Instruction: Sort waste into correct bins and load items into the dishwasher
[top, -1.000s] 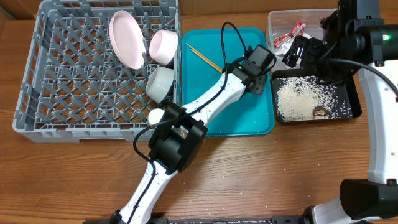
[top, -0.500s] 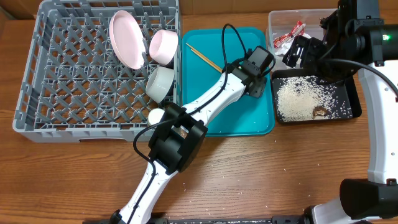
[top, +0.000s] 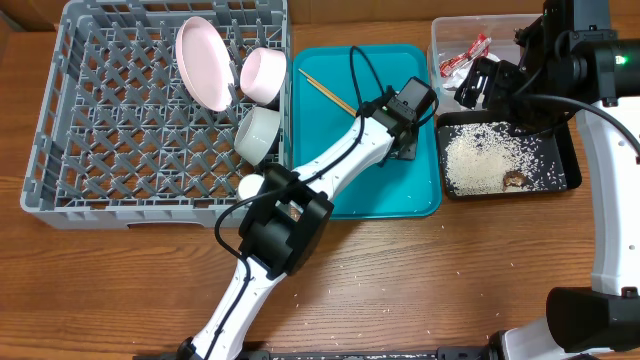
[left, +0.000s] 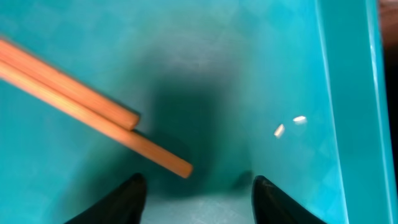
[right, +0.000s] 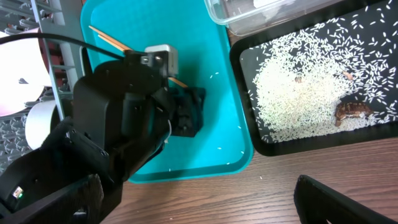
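Wooden surface (top: 450, 280); teal tray (left: 249, 62) beneath left end effector (left: 196, 190), fingers apart and empty, chopsticks (left: 93, 118) tips just ahead. Ahead of right end effector (right: 205, 196), spread wide, sits black tray (right: 244, 74).

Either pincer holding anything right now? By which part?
Nothing held. Left pincer open over the teal tray, the chopsticks ending just short of its gap; right pincer open, empty.
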